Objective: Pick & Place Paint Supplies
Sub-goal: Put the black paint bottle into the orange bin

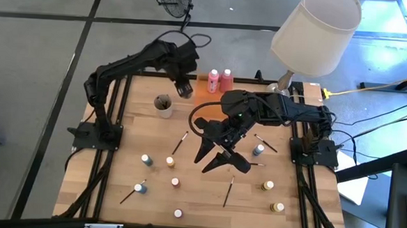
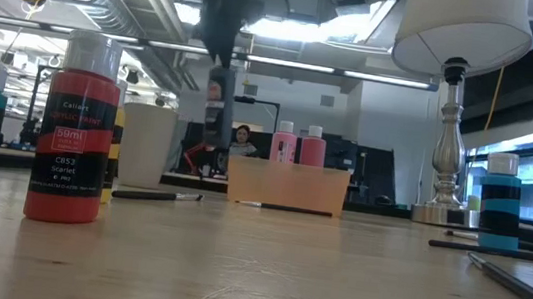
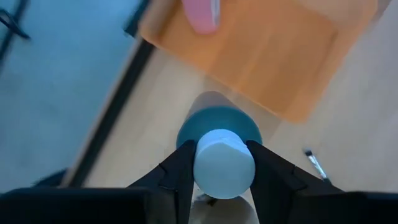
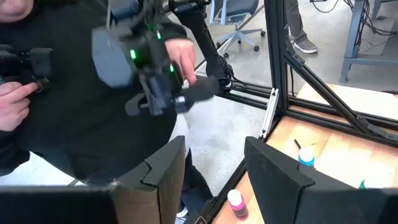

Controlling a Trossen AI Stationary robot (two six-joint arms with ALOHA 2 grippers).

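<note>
1. Over the far edge of the table, just beside the translucent orange tray, the left gripper hangs with its fingers clamped on the white cap of a teal paint bottle, held clear of the wood.
2. Two pink bottles stand upright in the tray's right end; the rest of the tray floor shows bare.
3. Left of the tray, a round cup sits near the far edge, with open wood between it and the table's left rail.
4. Above mid-table the right gripper hovers with its fingers parted and nothing between them.
5. Small white-capped pots are scattered over the near half, well apart from one another, among them one beside the right edge and one near the front edge.
6. Thin dark brushes lie loose: one left of centre, one near the left front, one right of centre.
7. Close to the low camera stands a red bottle; its label reads "59ml" and "Scarlet", the smaller print too fine to make out.
8. At the far right corner a lamp overhangs the table.
</note>
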